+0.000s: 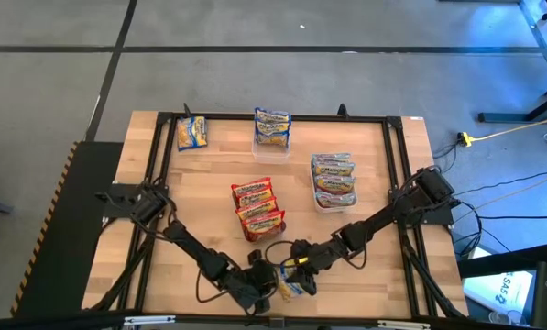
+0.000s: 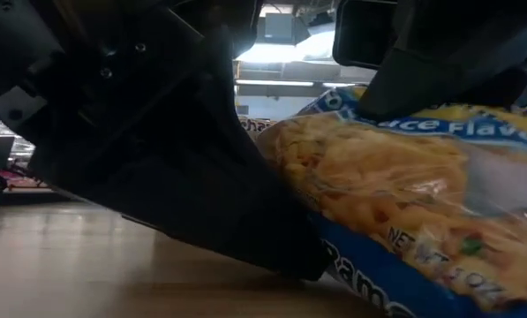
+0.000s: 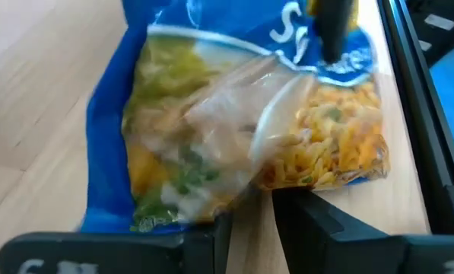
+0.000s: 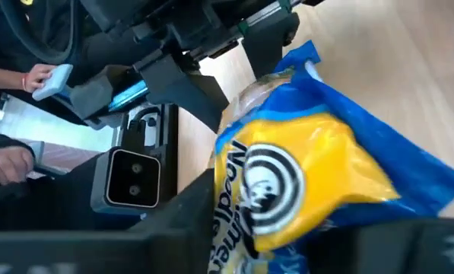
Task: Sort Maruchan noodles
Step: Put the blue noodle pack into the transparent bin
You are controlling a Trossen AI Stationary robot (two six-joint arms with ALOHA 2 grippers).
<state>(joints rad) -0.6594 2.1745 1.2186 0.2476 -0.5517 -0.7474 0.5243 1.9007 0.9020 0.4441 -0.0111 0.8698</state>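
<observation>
Blue Maruchan packet (image 1: 289, 286) between the fingers of right end effector (image 1: 299, 271).

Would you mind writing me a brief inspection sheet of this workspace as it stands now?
Surface: wooden table inside a black frame.
Job's things: red packets piled mid-table; blue packets in a clear tray at the far edge; one blue packet lying loose at the far left; pinkish packets in a tray at right; a blue packet at the near edge by both grippers.
Clutter: nothing seen.
Grippers: right gripper closing on the near blue packet; left gripper right beside it, nearly shut.
Cables: yellow and dark leads on the floor at right.
Surroundings: a person's hands beyond the table.
</observation>
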